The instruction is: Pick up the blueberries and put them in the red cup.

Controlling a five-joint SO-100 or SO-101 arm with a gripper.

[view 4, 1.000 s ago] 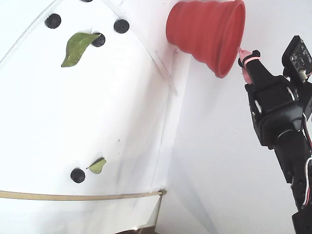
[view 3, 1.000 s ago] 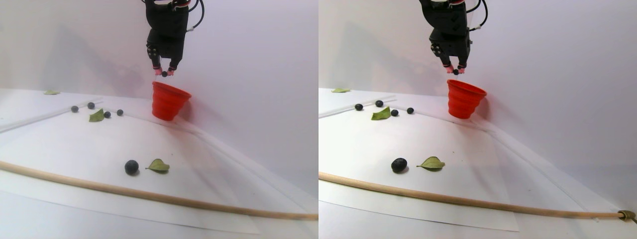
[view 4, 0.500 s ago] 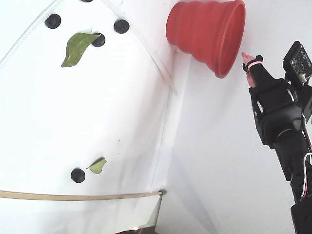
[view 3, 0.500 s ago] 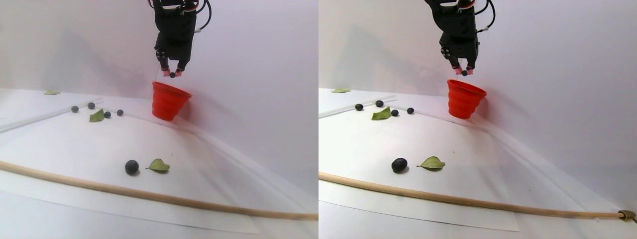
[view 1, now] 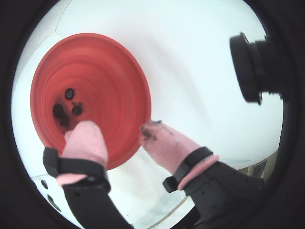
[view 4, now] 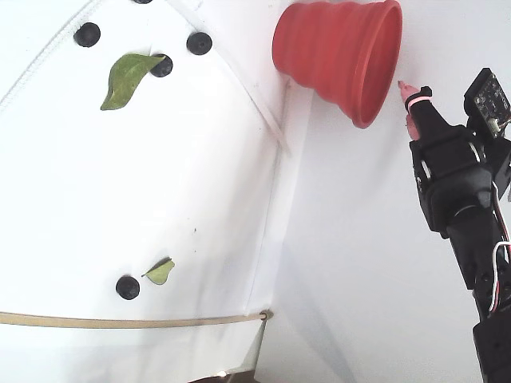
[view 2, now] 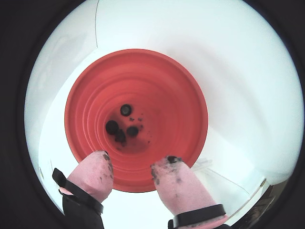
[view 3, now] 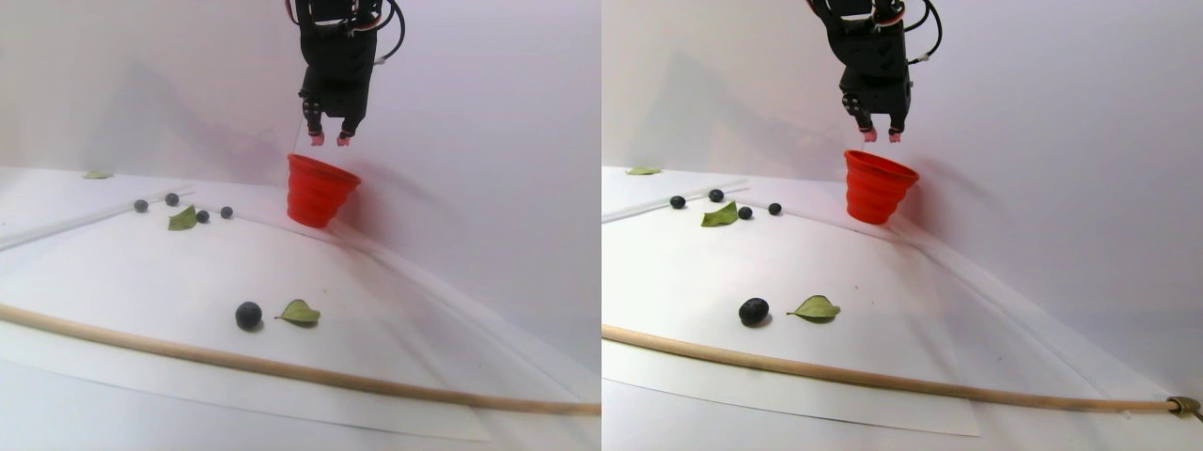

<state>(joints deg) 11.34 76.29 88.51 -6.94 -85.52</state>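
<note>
Blueberries [view 2: 113, 127] lie inside the red cup [view 2: 190, 109]; the gripper [view 2: 129, 168] hangs above its rim, jaws apart, empty.

Bright red cup [view 2: 157, 86], dark blueberries [view 2: 119, 128], pink-tipped black tool [view 2: 131, 172].

A plain pale wall [view 3: 489, 113] rises behind a white table [view 3: 85, 413]. Soft, even light casts faint shadows on both.
</note>
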